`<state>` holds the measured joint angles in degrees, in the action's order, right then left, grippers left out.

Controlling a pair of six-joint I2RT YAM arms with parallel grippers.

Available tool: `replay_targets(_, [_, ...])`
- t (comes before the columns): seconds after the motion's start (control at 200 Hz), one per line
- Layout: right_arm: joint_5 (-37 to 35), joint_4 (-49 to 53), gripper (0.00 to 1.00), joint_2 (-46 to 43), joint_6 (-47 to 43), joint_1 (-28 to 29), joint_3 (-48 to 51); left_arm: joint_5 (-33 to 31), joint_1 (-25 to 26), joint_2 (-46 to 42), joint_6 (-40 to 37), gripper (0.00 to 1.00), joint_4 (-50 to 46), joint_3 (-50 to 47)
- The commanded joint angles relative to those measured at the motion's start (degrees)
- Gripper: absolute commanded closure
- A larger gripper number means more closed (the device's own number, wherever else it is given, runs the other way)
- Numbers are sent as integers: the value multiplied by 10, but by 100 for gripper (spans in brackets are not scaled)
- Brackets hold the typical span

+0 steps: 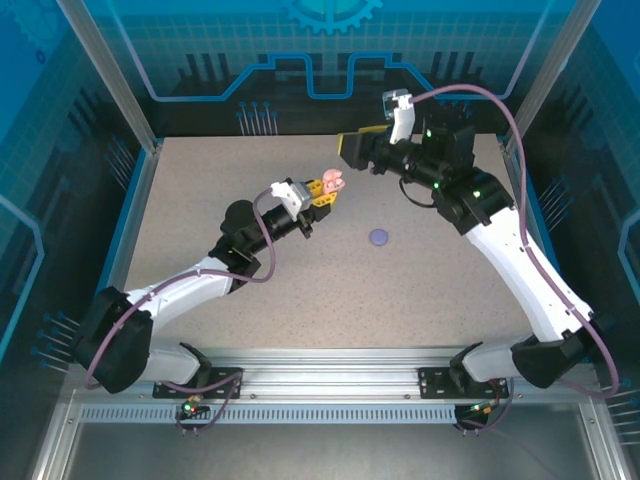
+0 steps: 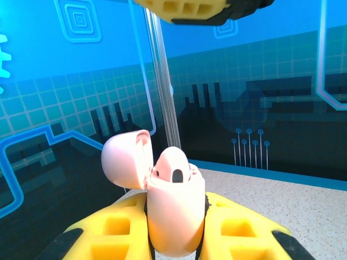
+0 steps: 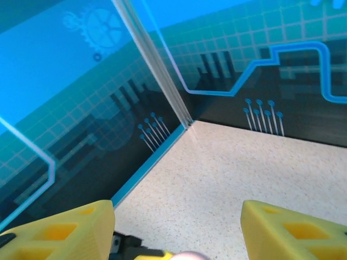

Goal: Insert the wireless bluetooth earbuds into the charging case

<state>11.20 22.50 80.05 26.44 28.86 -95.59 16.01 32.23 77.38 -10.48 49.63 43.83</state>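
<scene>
Left gripper (image 1: 322, 192) clenched on the pink case (image 2: 176, 216), held upright. Its lid (image 2: 127, 157) is hinged open and one pink earbud (image 2: 174, 167) sits inside. Right gripper (image 1: 350, 150) released, fingers (image 3: 59, 230) wide apart, near the pink case. Purple case (image 1: 379, 237) lies on the table (image 1: 200, 220), apart from both grippers.

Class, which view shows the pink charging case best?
Left wrist: the pink charging case sits close up, lid open, clamped in the left gripper. Top external shows a pink blob; right wrist, a sliver at the bottom edge.
</scene>
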Motion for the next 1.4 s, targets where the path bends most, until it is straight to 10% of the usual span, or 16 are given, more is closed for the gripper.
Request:
replay_targets(0.0, [21,134,37,51,24,-25,-40,-9,5,2,11,100,27,-12])
replay_targets(0.775, [53,341,38,287,-11,-42,-281,9,6,12,40,100,24,-37])
replay_targets(1.396, [39,368,39,295,-49,-22,-255,3,7,39,42,100,42,-23])
